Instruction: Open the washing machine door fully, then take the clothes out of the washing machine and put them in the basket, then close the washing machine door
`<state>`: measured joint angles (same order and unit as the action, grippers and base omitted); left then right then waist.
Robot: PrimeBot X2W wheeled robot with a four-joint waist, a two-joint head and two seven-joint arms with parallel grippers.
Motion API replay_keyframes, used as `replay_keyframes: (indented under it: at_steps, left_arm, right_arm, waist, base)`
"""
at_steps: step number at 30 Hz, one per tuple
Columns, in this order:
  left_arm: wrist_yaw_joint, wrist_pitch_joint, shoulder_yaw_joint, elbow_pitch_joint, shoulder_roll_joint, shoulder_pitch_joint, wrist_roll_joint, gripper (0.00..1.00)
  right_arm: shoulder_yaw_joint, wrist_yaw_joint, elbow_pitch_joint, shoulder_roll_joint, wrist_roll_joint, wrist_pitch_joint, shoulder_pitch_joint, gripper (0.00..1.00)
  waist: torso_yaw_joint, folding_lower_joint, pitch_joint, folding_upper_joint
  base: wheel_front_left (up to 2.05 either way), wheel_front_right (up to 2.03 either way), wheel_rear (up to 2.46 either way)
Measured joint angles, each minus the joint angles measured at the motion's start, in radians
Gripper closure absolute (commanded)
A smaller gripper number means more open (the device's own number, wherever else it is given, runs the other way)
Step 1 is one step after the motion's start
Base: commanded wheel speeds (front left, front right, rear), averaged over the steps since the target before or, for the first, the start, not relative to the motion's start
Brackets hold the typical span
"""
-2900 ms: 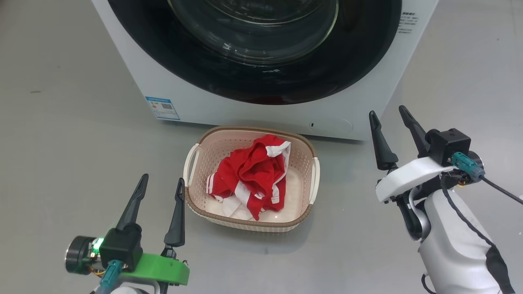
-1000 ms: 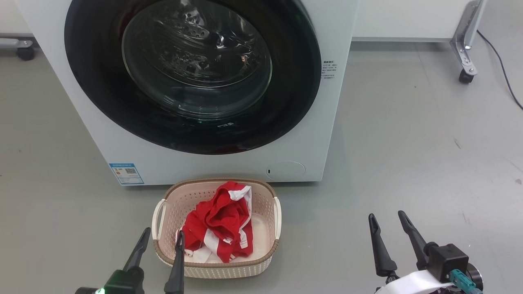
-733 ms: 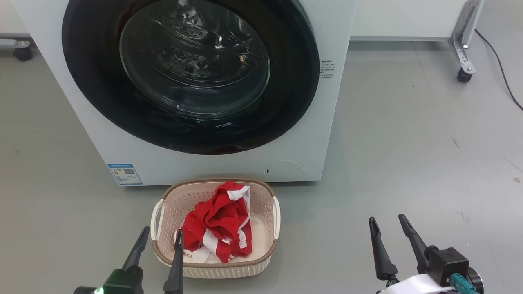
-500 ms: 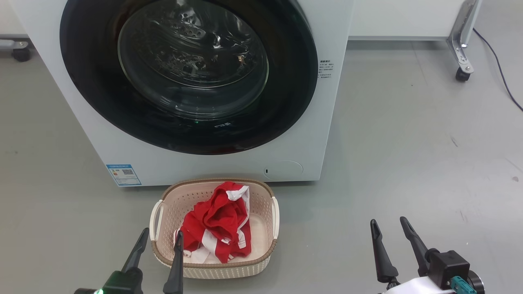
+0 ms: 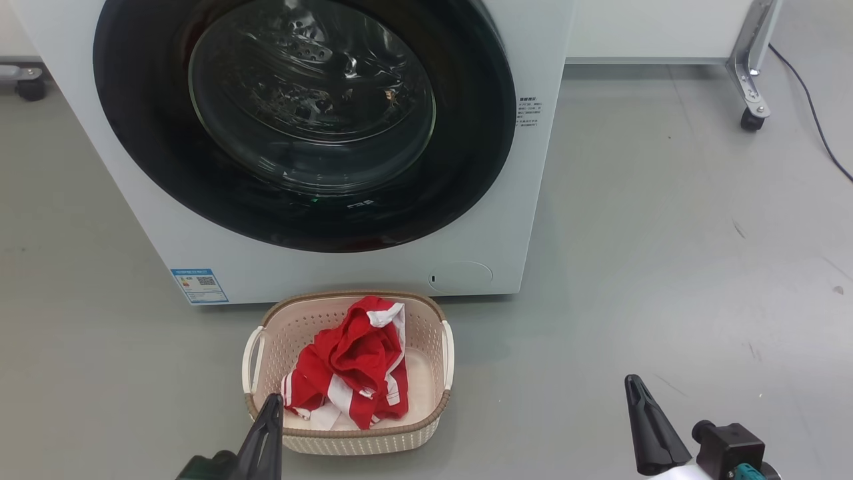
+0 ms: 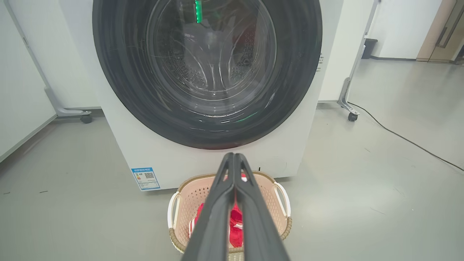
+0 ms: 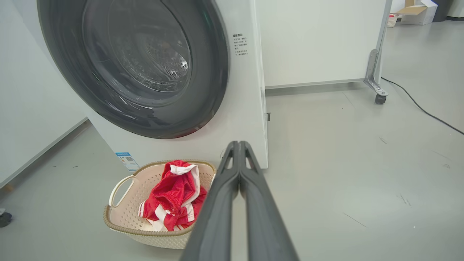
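The white washing machine (image 5: 526,200) stands ahead with its round black-rimmed door (image 5: 303,120) closed flat against the front; nothing red is visible through the glass. On the floor just in front sits the cream basket (image 5: 436,410), holding the red and white clothes (image 5: 353,363). My left gripper (image 5: 273,402) is shut and empty at the basket's near left corner, its fingers (image 6: 233,156) pressed together. My right gripper (image 5: 633,385) is shut and empty over bare floor to the basket's right, its tips (image 7: 238,145) together. The right wrist view also shows the basket (image 7: 123,221), clothes (image 7: 174,195) and door (image 7: 134,65).
A blue label sticker (image 5: 198,285) marks the washer's lower left front. A metal leg on a caster (image 5: 750,100) and a black cable (image 5: 813,113) lie at the back right, under a white panel (image 7: 319,40). Another caster (image 5: 26,87) sits at the far left. Grey floor spreads to the right.
Both grippers have gone from open to shut on nothing and sit lower in the head view. Basket, clothes and door stay as they were.
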<state>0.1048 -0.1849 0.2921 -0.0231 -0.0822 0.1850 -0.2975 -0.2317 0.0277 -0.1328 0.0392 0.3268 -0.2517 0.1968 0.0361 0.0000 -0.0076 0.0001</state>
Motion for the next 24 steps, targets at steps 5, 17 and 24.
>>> replay_keyframes:
  at_steps: [5, 17, 24]
  left_arm:
    - [-0.011, -0.001, 0.002, 0.012, 0.001, 0.011, -0.063, 1.0]
    - [-0.024, 0.018, -0.042, 0.015, 0.004, 0.009, -0.259, 1.0]
    - [-0.032, 0.037, -0.064, 0.003, 0.003, -0.001, -0.364, 1.0]
  right_arm:
    - [-0.001, -0.009, 0.017, 0.0, 0.061, 0.0, 0.002, 1.0]
    - [0.039, -0.017, 0.024, 0.0, 0.254, 0.032, -0.002, 1.0]
    - [0.061, -0.018, 0.024, 0.005, 0.354, 0.054, -0.012, 1.0]
  waist:
    - [-0.002, 0.0, 0.002, 0.0]
    - [-0.006, 0.0, 0.005, 0.0]
    - [-0.009, 0.0, 0.006, 0.0]
  base:
    - [0.0, 0.0, 0.0]
    - [0.0, 0.0, 0.0]
    - [0.0, 0.0, 0.0]
